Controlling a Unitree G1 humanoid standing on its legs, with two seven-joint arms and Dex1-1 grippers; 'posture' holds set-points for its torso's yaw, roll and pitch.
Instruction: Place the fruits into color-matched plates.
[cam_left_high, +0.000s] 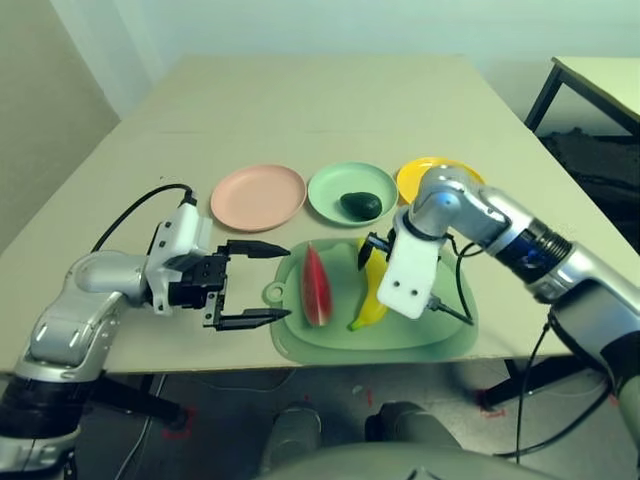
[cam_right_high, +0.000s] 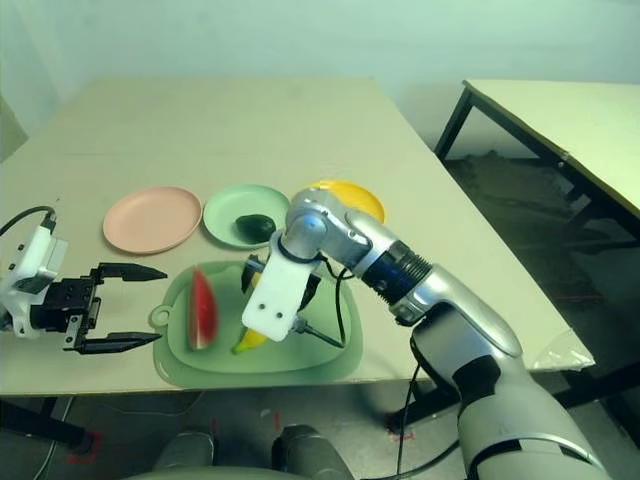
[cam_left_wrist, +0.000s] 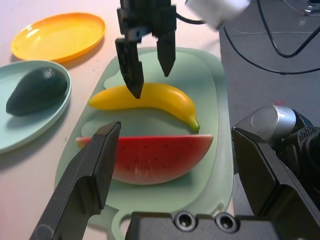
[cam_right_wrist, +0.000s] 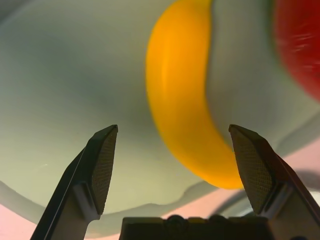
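Banana (cam_left_wrist: 150, 99), curved and yellow, lies on the pale green mat (cam_left_high: 440, 335) near the counter's (cam_left_high: 300, 110) front edge, its long axis running from the robot toward the plates and its bend bulging away from the watermelon wedge. Watermelon wedge (cam_left_high: 316, 285), red with a green rind, lies on the same mat just beside the banana, on the robot's left of it, with its long axis roughly parallel to the banana's; the two are close but whether they touch cannot be told. Avocado (cam_left_high: 361, 205), dark green and oval, rests in the mint green plate (cam_left_high: 325, 190), long axis roughly across the counter. Pink plate (cam_left_high: 258, 195), mint green plate and yellow plate (cam_left_wrist: 55, 37) stand in a row beyond the mat, pink on the robot's left, yellow on its right.

Right end effector (cam_left_wrist: 146, 64) points steeply down over the banana, fingers spread wide, one fingertip close above the fruit and the other beyond it; it grips nothing. Left end effector (cam_left_high: 255, 285) hovers level just off the mat's left end, aimed toward the watermelon wedge, fingers spread wide and holding nothing.
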